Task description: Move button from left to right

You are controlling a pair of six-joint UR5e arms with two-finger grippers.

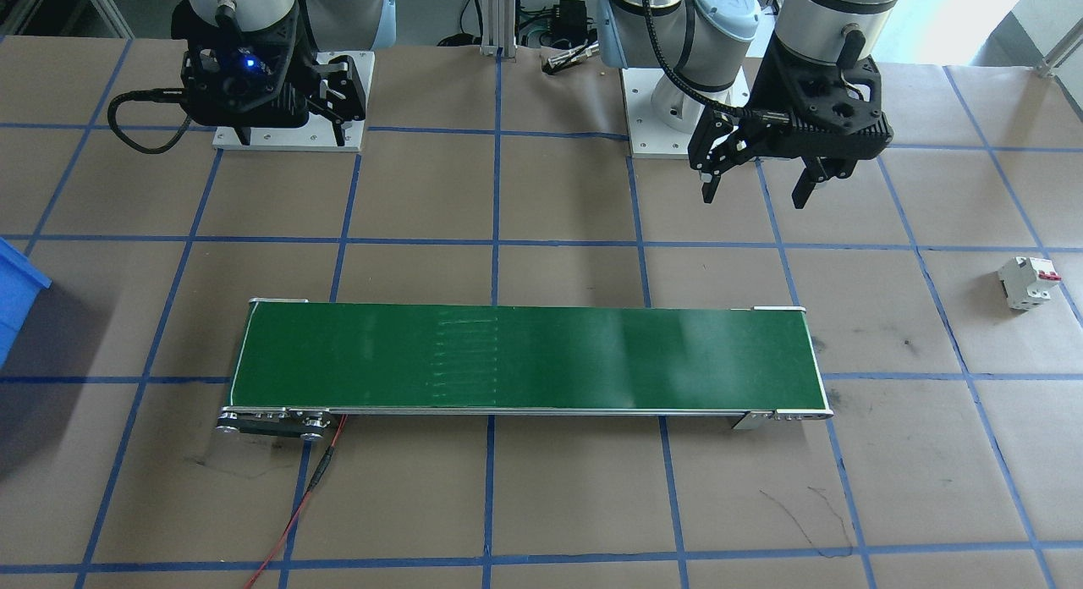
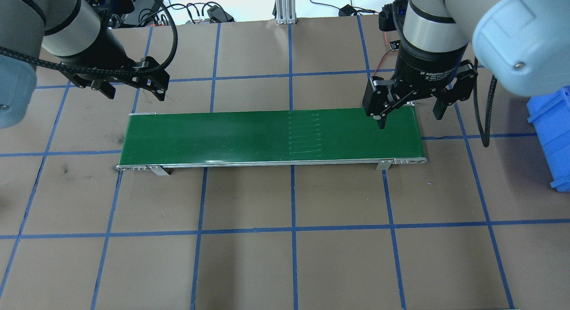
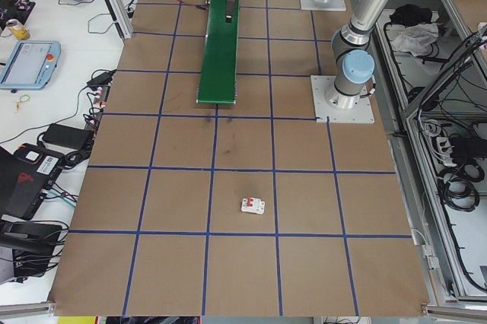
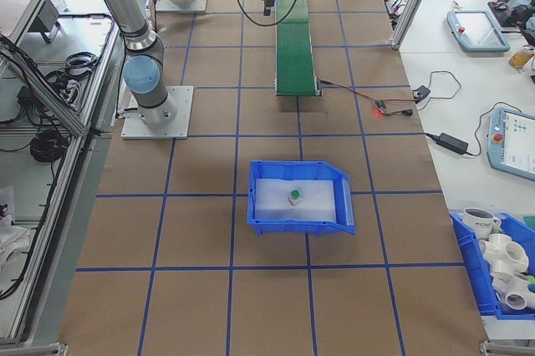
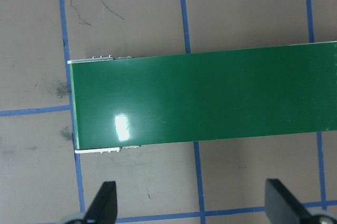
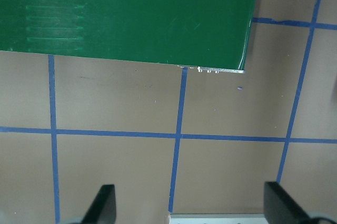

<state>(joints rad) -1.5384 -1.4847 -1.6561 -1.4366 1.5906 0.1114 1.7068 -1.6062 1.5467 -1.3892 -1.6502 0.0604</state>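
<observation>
The button [image 4: 294, 196] sits in the blue bin [image 4: 338, 221], at about 6 o'clock from the belt [image 4: 294, 34] in the right-side view, well apart from both arms. It looks small, light and rigid, with a slick rounded cap; I'd pinch the blocky body across its flat sides. Left gripper [image 1: 755, 178] and right gripper [image 2: 409, 115] both hang spread wide and empty.
</observation>
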